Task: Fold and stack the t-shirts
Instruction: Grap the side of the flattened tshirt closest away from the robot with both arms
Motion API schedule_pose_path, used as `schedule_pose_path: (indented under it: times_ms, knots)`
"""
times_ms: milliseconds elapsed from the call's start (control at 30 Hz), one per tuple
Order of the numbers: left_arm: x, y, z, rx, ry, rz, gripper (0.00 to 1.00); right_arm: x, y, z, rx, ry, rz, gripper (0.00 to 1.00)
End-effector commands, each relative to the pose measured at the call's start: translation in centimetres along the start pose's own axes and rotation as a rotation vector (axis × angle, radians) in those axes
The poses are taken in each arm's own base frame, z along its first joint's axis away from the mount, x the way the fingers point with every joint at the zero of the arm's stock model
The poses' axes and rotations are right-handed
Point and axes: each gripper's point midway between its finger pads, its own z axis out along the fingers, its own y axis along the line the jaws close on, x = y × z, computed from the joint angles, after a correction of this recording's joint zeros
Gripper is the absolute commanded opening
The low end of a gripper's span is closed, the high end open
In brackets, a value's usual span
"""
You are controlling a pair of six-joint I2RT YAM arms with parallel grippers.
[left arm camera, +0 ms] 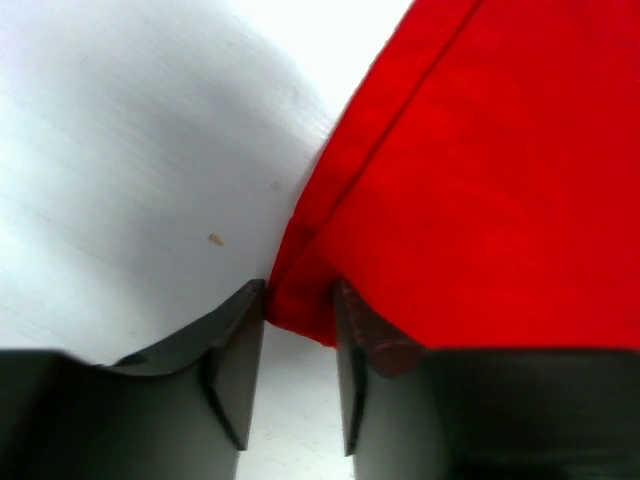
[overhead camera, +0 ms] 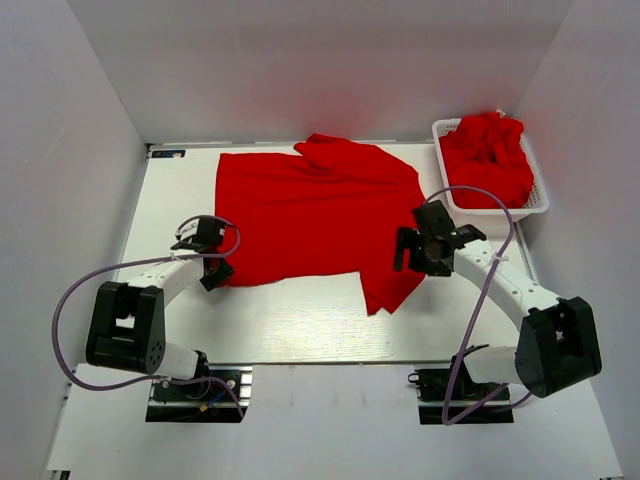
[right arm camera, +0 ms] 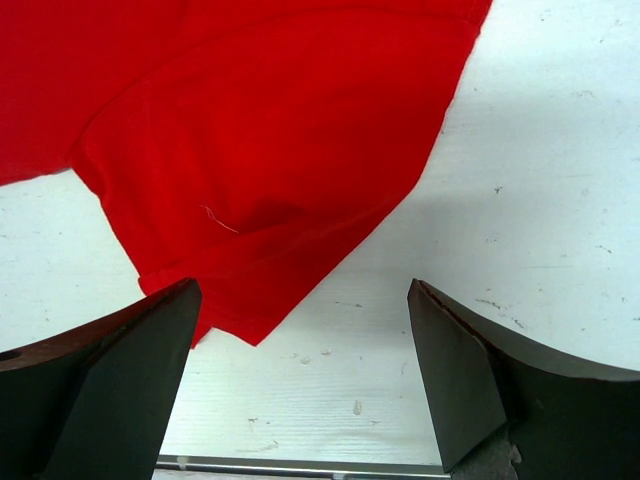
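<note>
Corners decide this: the spread t-shirt [overhead camera: 310, 215] lies across the middle of the table [overhead camera: 300, 335], long axis left edge to right edge, its near-left corner between the narrowed jaws of the left gripper [left arm camera: 300, 300], though whether they pinch it I cannot tell. Its near-right flap, pointing at the near edge, lies under the right gripper [right arm camera: 302, 290], jaws wide apart and empty; each arm has its own corner nearest.

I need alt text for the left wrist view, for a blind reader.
A corner of a red t-shirt lies between the two dark fingers of the left gripper, which stand slightly apart over a white table.
</note>
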Motion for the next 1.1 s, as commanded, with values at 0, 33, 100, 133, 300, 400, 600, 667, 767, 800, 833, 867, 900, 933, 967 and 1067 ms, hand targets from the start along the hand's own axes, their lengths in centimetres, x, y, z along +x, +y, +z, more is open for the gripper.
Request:
schedule_pose_path:
  times_ms: [0,33,100,133,300,400,600,667,767,800,833,867,900,933,967,1067]
  knots:
    - [0.3,-0.2,0.6,0.026,-0.001,-0.013,0.43,-0.3,-0.4,-0.9,0.023,-0.018,0.003,0.90]
    - [0.8,-0.1,0.7,0.028,0.014,-0.011,0.36,-0.1,-0.5,-0.8,0.028,-0.012,0.005,0.90]
    - [0.8,-0.3,0.8,0.045,0.012,0.004,0.17,0.8,-0.7,-0.7,0.030,0.010,0.013,0.90]
    - [0.8,-0.3,0.8,0.045,0.012,0.004,0.00,1.1,-0.8,-0.7,0.031,0.017,0.016,0.90]
    - [0.8,-0.3,0.8,0.048,0.009,0.023,0.00,3.5,-1.2,-0.7,0.042,0.070,0.007,0.90]
    - [0.9,-0.2,0.9,0.058,-0.002,0.029,0.00,5.1,-0.4,-0.4,0.015,0.120,-0.017,0.90]
    - [0.0,-0.5,0.1,0.081,-0.040,0.026,0.00,7.1,1.2,0.7,-0.029,0.161,-0.012,0.85]
    - [0.0,-0.2,0.1,0.068,-0.040,0.037,0.00,7.2,1.3,0.9,-0.019,0.162,-0.011,0.83]
    - [0.1,0.2,0.1,0.055,-0.040,0.049,0.00,7.8,1.6,1.4,-0.013,0.182,-0.012,0.81]
    - [0.1,0.2,0.1,0.055,-0.040,0.049,0.00,7.9,1.9,1.4,-0.020,0.181,-0.012,0.81]
    - [0.2,0.3,0.1,0.049,-0.033,0.051,0.00,8.2,2.2,1.5,-0.031,0.194,-0.012,0.80]
    - [0.4,0.4,0.3,0.043,-0.027,0.054,0.00,8.4,2.4,1.7,-0.032,0.201,-0.015,0.80]
    - [0.3,0.5,0.3,0.036,-0.033,0.053,0.00,8.7,2.3,1.9,-0.031,0.209,-0.005,0.80]
    - [0.3,0.6,0.3,0.036,-0.033,0.064,0.00,8.7,2.6,2.0,-0.035,0.206,-0.001,0.78]
    - [0.3,0.6,0.3,0.036,-0.033,0.064,0.00,8.7,2.7,2.2,-0.037,0.204,0.001,0.76]
    - [0.4,0.7,0.5,0.030,-0.027,0.077,0.00,8.9,2.8,2.6,-0.038,0.202,0.004,0.64]
